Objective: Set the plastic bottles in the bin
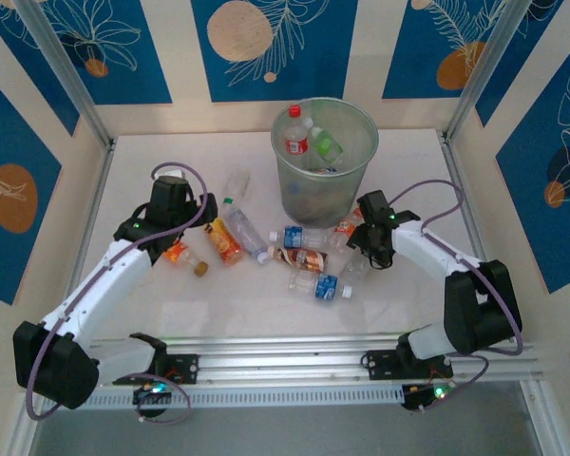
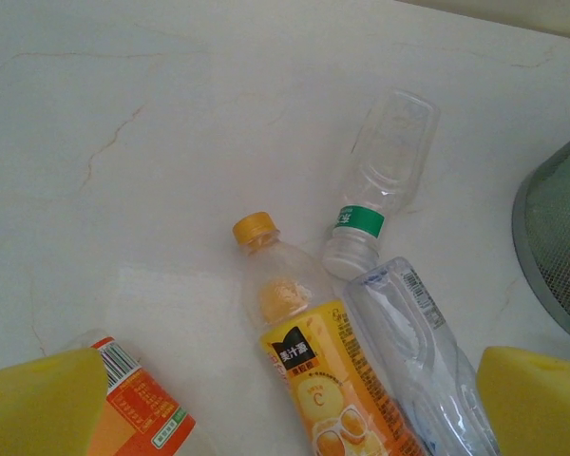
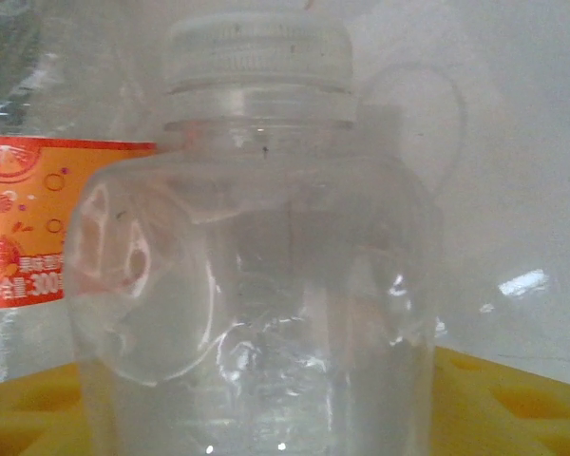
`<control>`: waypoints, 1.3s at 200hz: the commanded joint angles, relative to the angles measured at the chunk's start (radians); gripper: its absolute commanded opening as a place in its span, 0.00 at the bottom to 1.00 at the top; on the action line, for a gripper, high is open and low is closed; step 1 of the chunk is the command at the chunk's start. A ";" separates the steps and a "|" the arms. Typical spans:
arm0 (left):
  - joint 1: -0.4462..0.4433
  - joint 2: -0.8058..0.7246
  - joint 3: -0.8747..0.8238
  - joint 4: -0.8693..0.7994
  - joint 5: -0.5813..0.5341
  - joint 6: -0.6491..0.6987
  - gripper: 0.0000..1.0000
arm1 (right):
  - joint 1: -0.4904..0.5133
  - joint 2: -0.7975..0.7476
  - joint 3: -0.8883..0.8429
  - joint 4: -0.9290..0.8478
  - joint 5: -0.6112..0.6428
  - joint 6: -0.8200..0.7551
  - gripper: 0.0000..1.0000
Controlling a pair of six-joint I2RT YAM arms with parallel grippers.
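Note:
The bin (image 1: 347,180) stands at the back middle of the table with a red-capped bottle (image 1: 295,135) and a green-labelled one (image 1: 327,148) inside. Several plastic bottles lie in front of it. My left gripper (image 1: 192,220) (image 2: 290,408) hangs open above a yellow-labelled juice bottle (image 2: 318,366) and a crushed clear bottle (image 2: 418,347). Ahead of them lies a clear bottle with a green band (image 2: 375,180). My right gripper (image 1: 366,249) (image 3: 266,418) has its yellow pads still open around a clear white-capped bottle (image 3: 256,247).
An orange-labelled bottle (image 2: 138,413) lies by my left finger, and another orange label (image 3: 24,218) shows behind the white-capped bottle. Blue-labelled bottles (image 1: 299,237) (image 1: 325,286) and a brown-labelled one (image 1: 304,258) lie mid-table. The bin's rim (image 2: 551,237) is close on the right.

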 commanded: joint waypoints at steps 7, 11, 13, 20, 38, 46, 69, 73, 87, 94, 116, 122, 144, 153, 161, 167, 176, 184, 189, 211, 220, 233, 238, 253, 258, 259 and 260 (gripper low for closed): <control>0.004 -0.010 0.023 -0.009 -0.020 0.002 0.99 | -0.023 -0.039 -0.049 0.000 -0.021 0.004 0.68; 0.004 -0.011 0.024 -0.009 -0.021 0.002 0.99 | -0.026 -0.039 -0.054 0.004 -0.023 0.003 0.69; 0.004 -0.010 0.025 -0.008 -0.021 0.002 1.00 | -0.026 -0.040 -0.057 0.007 -0.024 0.003 0.68; 0.004 -0.010 0.027 -0.009 -0.022 0.002 0.99 | -0.028 -0.044 -0.067 0.019 -0.027 -0.001 0.68; 0.005 -0.009 0.034 -0.009 -0.022 0.003 1.00 | -0.029 -0.050 -0.087 0.054 -0.040 -0.003 0.68; 0.005 -0.008 0.038 -0.009 -0.022 0.003 1.00 | -0.029 -0.049 -0.094 0.071 -0.048 -0.007 0.68; 0.004 -0.005 0.049 -0.007 -0.019 0.002 1.00 | -0.028 -0.044 -0.105 0.114 -0.061 -0.018 0.63; 0.004 -0.004 0.050 -0.007 -0.018 0.002 0.99 | -0.029 -0.045 -0.106 0.118 -0.063 -0.021 0.61; 0.004 -0.004 0.056 -0.008 -0.013 0.002 0.99 | -0.028 -0.050 -0.104 0.116 -0.056 -0.028 0.51; 0.004 -0.005 0.059 -0.007 -0.012 0.002 0.99 | -0.028 -0.056 -0.102 0.108 -0.048 -0.031 0.46; 0.004 -0.004 0.071 -0.007 -0.003 0.003 0.99 | -0.028 -0.097 -0.093 0.075 -0.009 -0.051 0.42; 0.004 -0.004 0.076 -0.006 0.001 0.005 0.99 | -0.028 -0.114 -0.092 0.065 0.004 -0.060 0.42; 0.004 -0.007 0.094 0.005 0.024 0.015 1.00 | -0.024 -0.205 -0.094 0.052 0.051 -0.117 0.42; 0.005 -0.005 0.105 0.010 0.039 0.020 0.99 | -0.016 -0.259 -0.098 0.054 0.070 -0.151 0.42; 0.005 -0.006 0.116 0.017 0.057 0.026 0.99 | -0.010 -0.308 -0.104 0.060 0.086 -0.184 0.42; 0.004 -0.004 0.128 0.024 0.074 0.032 0.99 | -0.004 -0.347 -0.108 0.066 0.093 -0.210 0.42; 0.003 -0.001 0.143 0.040 0.106 0.038 0.99 | 0.004 -0.409 -0.115 0.078 0.101 -0.254 0.42; 0.003 0.004 0.158 0.059 0.144 0.045 0.99 | 0.015 -0.465 -0.121 0.093 0.100 -0.293 0.41; 0.002 0.007 0.167 0.073 0.173 0.050 0.99 | 0.021 -0.500 -0.124 0.105 0.095 -0.319 0.40; -0.019 0.047 0.236 0.126 0.319 0.080 0.99 | 0.051 -0.633 -0.139 0.175 0.034 -0.438 0.40; -0.034 0.076 0.282 0.140 0.378 0.101 0.99 | 0.064 -0.676 -0.142 0.210 -0.006 -0.484 0.39; -0.060 0.128 0.364 0.148 0.492 0.138 0.99 | 0.080 -0.721 -0.141 0.259 -0.068 -0.540 0.38; -0.071 0.151 0.398 0.149 0.536 0.150 1.00 | 0.086 -0.734 -0.139 0.276 -0.088 -0.557 0.38; -0.102 0.222 0.504 0.153 0.689 0.190 0.99 | 0.098 -0.755 -0.128 0.317 -0.140 -0.601 0.38; -0.113 0.244 0.539 0.150 0.735 0.201 1.00 | 0.101 -0.758 -0.124 0.331 -0.158 -0.613 0.38; -0.114 0.250 0.547 0.150 0.743 0.204 0.99 | 0.102 -0.758 -0.122 0.334 -0.161 -0.616 0.38; -0.117 0.254 0.554 0.149 0.751 0.207 0.99 | 0.102 -0.758 -0.121 0.336 -0.166 -0.618 0.38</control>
